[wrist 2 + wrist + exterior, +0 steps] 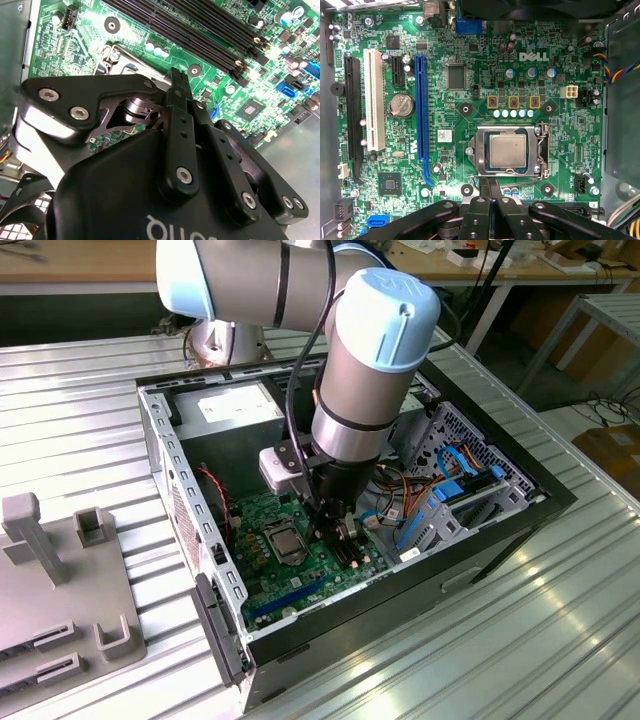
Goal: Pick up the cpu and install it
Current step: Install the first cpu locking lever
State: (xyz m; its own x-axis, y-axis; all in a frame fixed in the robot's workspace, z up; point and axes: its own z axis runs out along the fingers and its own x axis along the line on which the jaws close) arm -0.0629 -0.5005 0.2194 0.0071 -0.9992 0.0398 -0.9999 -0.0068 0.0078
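1. An open computer case (pixel 190 540) is seen on a ribbed metal table (pixel 90 430), with the green motherboard (pixel 290 570) exposed inside.
2. The gripper (pixel 489 185) is held low over the motherboard, just beside the socket.
3. Its fingers (pixel 481 210) are seen pressed together, with no gap between them and nothing held.
4. The cpu (pixel 508 151) is seated flat in the metal socket frame (pixel 542 150), as seen in the first wrist view.
5. Long black memory slots (pixel 200 30) are seen beyond the fingertips in the second wrist view.
6. A grey fixture block (pixel 60 580) is placed on the table at the exterior view's left.
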